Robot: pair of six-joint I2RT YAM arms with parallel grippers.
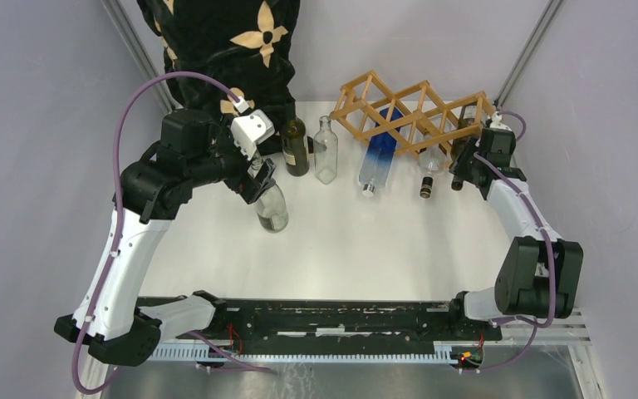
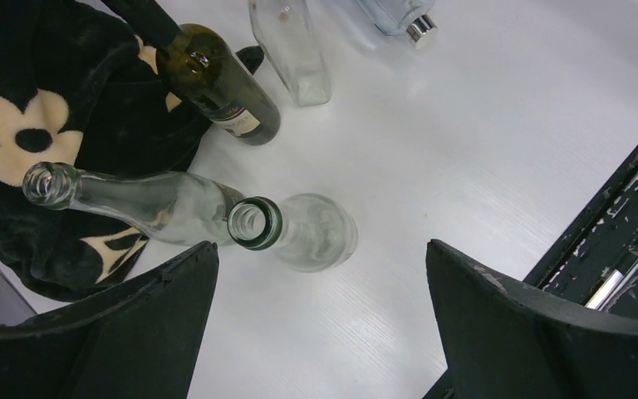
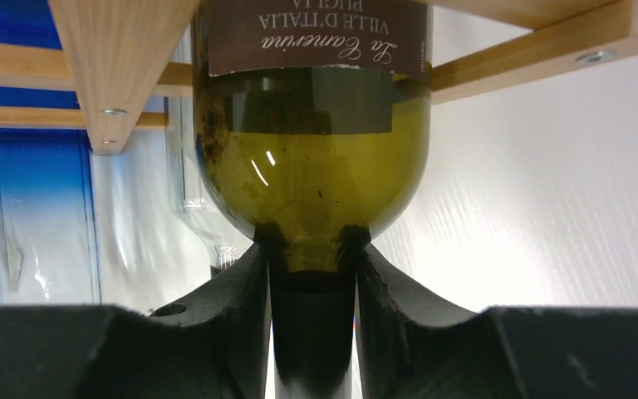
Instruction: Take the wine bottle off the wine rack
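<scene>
a: where's the wine bottle [image 3: 311, 166] right now?
b: lying in the end cell of the wine rack [image 3: 116, 50], on the right arm's side, neck pointing out toward the arms. the right gripper [image 3: 311, 287] is closed around that neck just below the shoulder, both fingers pressed to the glass.
a: so what worries you?
b: the hold is on a thin, smooth neck, while most of the weight sits deep in the rack. if the pull isn't in line with the cell, the body could catch on the sticks and drag the whole rack across the desk [image 1: 365, 241]. nothing i can see pins it down.
a: and the neighbours?
b: a shifting rack could tip the blue bottle [image 1: 380, 154] out of its cell. and once the wine bottle is free, its heavy end may swing down and twist in the grip.
a: the left gripper [image 1: 259, 176]?
b: spread wide, holding nothing, above a clear bottle [image 2: 307, 233] standing on the desk. no help from there.
</scene>
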